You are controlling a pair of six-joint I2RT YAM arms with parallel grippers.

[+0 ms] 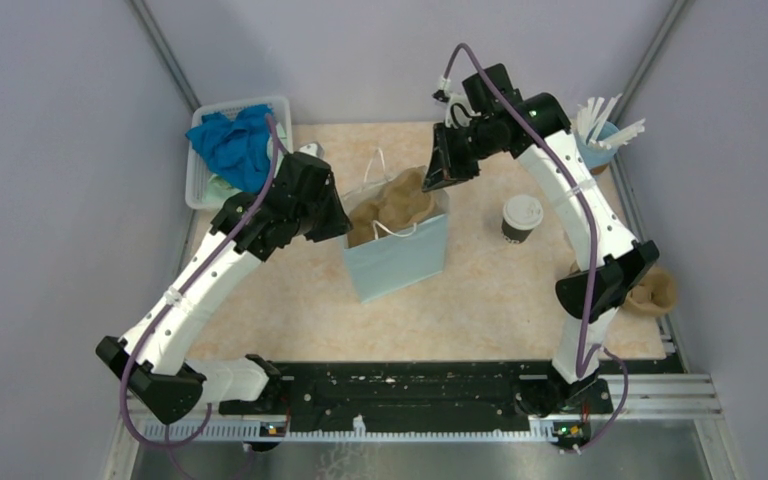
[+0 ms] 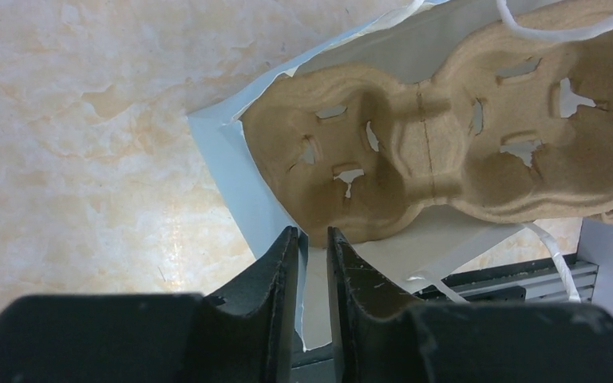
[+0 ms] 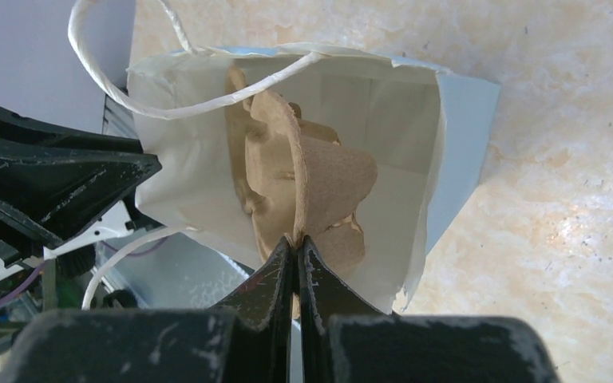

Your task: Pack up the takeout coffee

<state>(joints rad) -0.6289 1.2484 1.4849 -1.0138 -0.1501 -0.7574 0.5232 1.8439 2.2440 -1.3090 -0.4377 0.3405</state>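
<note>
The takeout coffee [image 1: 521, 218], a dark cup with a white lid, stands on the table right of the light blue paper bag [image 1: 397, 258]. A brown pulp cup carrier [image 1: 395, 200] sticks up out of the bag. My right gripper [image 1: 438, 178] is over the bag's far right corner, and the right wrist view shows it [image 3: 298, 239] shut on the carrier's [image 3: 331, 171] thin edge. My left gripper [image 1: 345, 224] is at the bag's left rim. Its jaws [image 2: 313, 231] are narrow, with the bag's wall [image 2: 223, 152] between them against the left finger and a slit still showing.
A white basket [image 1: 200, 185] holding a blue cloth [image 1: 235, 140] sits at the back left. At the back right is a cup of white stirrers [image 1: 600, 135]. A brown paper item [image 1: 655, 290] lies by the right wall. Grey walls enclose the table on three sides.
</note>
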